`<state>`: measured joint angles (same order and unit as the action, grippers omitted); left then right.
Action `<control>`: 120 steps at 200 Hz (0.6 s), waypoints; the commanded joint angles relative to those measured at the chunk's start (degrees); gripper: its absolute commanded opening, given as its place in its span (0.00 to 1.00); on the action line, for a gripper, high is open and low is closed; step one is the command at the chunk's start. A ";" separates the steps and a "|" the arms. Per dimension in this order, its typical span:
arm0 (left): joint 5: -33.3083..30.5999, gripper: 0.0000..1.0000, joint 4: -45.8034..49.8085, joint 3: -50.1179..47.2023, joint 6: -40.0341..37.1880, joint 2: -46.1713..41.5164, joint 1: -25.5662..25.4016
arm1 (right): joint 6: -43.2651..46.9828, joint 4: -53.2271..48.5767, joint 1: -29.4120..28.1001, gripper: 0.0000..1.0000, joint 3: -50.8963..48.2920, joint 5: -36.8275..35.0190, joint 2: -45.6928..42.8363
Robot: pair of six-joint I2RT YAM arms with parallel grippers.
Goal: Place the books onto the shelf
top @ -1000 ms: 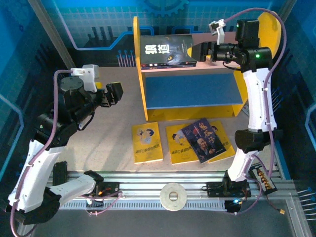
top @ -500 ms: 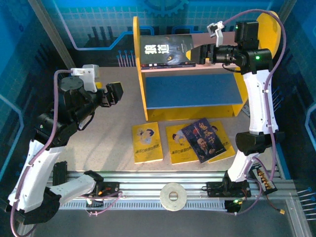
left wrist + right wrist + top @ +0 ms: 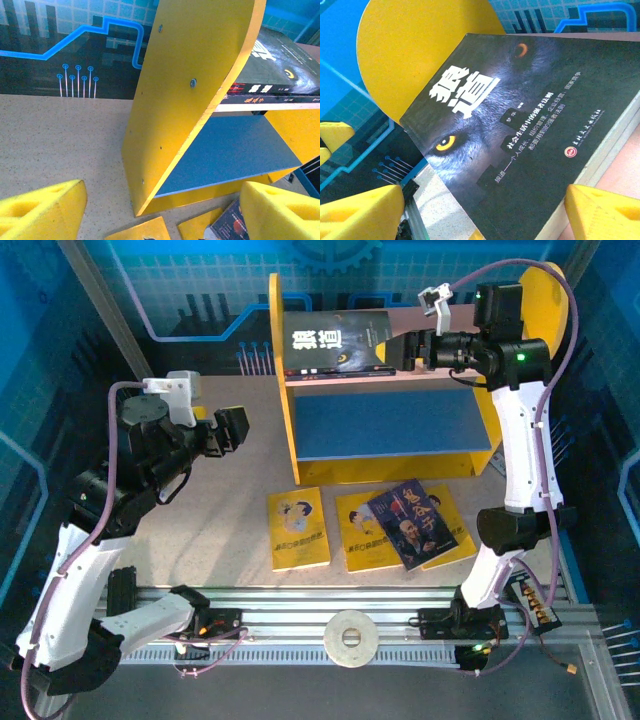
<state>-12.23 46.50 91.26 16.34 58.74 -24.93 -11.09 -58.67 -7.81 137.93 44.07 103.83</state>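
1. Black wolf-cover book (image 3: 335,343) lies flat on the shelf (image 3: 283,390)'s pink upper board, stacked on another volume.
2. Right gripper (image 3: 413,345) sits just beside that book's edge, jaws wide, gripping nothing, a pose suited to letting go.
3. Left gripper (image 3: 232,427) hovers left of the shelf, spread and empty, clear of the work.
4. Yellow books (image 3: 298,528) and a portrait book (image 3: 412,522) lie on the table (image 3: 230,510), not yet shelved.

Wolf book (image 3: 520,150) glossy paper; shelf (image 3: 190,100) panels smooth, matt; table (image 3: 60,140) speckled, grainy
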 commanded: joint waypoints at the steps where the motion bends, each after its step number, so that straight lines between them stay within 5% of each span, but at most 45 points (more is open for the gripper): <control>1: -0.63 0.81 -0.01 -0.37 -0.30 -0.91 -0.38 | 0.89 -0.56 -1.51 0.84 -0.37 1.94 -1.13; 120: -0.94 0.81 0.52 -0.21 -0.39 -1.17 -0.34 | 0.72 -0.39 -0.23 0.85 -0.12 1.17 -1.84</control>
<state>-12.25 46.50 91.26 16.34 58.74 -24.93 -10.85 -58.65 -7.81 137.67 43.92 103.70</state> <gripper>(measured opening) 0.806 0.850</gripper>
